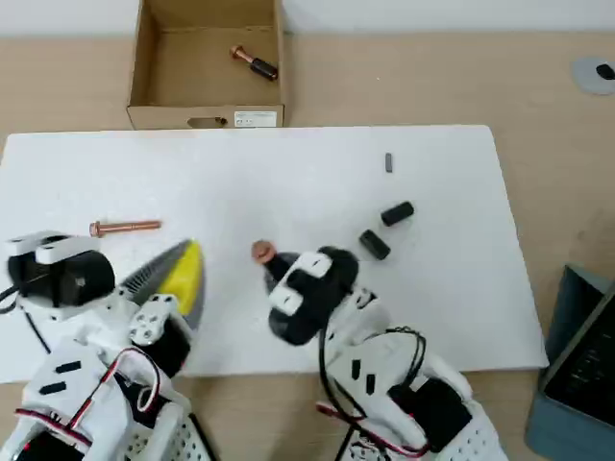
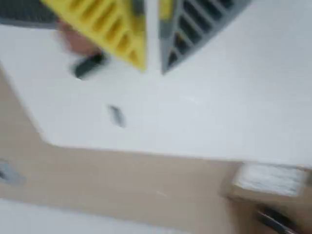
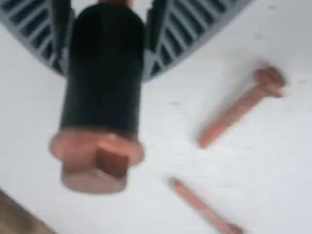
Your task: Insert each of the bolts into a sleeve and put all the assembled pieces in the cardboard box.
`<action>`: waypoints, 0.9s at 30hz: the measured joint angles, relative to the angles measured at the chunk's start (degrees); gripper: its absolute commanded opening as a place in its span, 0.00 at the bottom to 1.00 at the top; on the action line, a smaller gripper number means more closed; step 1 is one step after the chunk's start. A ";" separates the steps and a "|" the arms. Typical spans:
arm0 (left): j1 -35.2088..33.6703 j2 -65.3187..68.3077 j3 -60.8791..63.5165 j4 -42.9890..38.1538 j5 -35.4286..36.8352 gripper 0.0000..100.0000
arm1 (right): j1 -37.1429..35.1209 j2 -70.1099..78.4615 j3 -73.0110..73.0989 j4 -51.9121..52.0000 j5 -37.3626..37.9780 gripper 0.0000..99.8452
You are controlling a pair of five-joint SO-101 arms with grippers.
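Observation:
My right gripper (image 1: 279,264) is shut on a black sleeve (image 3: 103,73) with a copper bolt through it; the bolt head (image 3: 95,158) sticks out of the sleeve's end above the white mat. Two more copper bolts (image 3: 239,109) (image 3: 204,207) lie on the mat beyond it, one of them at the mat's left (image 1: 125,228). Two loose black sleeves (image 1: 397,213) (image 1: 374,244) lie to the right of centre. My left gripper (image 1: 192,252), one finger yellow and one grey, is shut with nothing in it, just right of that bolt. The cardboard box (image 1: 142,67) at the back holds one assembled piece (image 1: 253,61).
A small grey piece (image 1: 388,162) lies on the mat (image 1: 288,173) toward the back right. A grey case (image 1: 577,375) stands off the mat at the right edge. A round grey object (image 1: 596,73) sits on the wooden table at the far right.

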 measured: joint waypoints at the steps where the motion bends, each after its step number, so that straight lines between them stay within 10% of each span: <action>1: -2.20 0.00 0.00 0.09 -1.58 0.00 | 1.58 0.00 0.00 0.00 0.00 0.01; 12: -21.10 -0.09 15.21 0.09 -9.67 0.00 | 15.30 0.00 -4.31 2.99 -6.86 0.01; 27: -22.68 0.18 33.41 0.09 -9.67 0.00 | 15.38 39.47 -35.87 1.14 -9.93 0.01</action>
